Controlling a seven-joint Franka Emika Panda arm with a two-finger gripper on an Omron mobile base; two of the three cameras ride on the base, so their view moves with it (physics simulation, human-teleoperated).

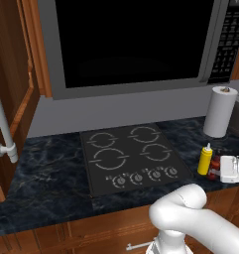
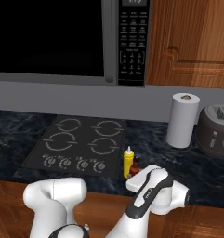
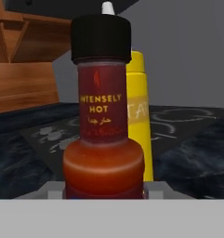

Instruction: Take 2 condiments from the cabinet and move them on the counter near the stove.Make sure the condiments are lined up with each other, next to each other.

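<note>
A: So, which step is this?

B: The second placement, I'd judge. The dark red sauce bottle (image 3: 103, 135) stands on the worktop (image 1: 51, 163) just right of the stove (image 1: 133, 158), right beside the yellow squeeze bottle (image 1: 205, 159).

A: And the claw (image 1: 219, 168)?

B: It sits at the red bottle, but whether it grips or has let go I cannot tell; the fingers are hidden.

A: Next move?

B: Probably free the bottle and back straight away, without nudging either one. They look side by side; the paper towel roll (image 2: 182, 120) stands well behind.
</note>
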